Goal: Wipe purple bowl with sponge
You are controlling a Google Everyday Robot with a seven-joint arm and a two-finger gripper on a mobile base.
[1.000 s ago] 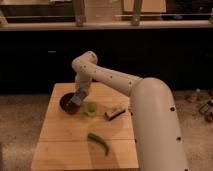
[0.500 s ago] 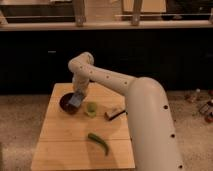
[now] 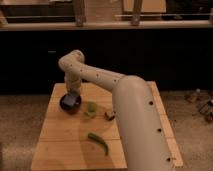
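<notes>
The purple bowl [image 3: 66,104] sits on the left part of the wooden table [image 3: 60,142]. My gripper [image 3: 73,96] reaches down from the arm's elbow and is right over the bowl's middle. It is shut on the blue-grey sponge [image 3: 74,98], which is held in the air above the bowl. The sponge and gripper hide part of the bowl's inside.
A small light-green cup [image 3: 91,109] stands just right of the bowl. A tan-and-dark brush-like block [image 3: 109,115] lies beside my arm. A long green vegetable-like thing [image 3: 99,142] lies near the table's front. My big white arm [image 3: 135,120] covers the table's right side.
The gripper and sponge have shifted a little to the left over the bowl, and the elbow has swung left with them. The bowl, cup and other things have stayed in place.
</notes>
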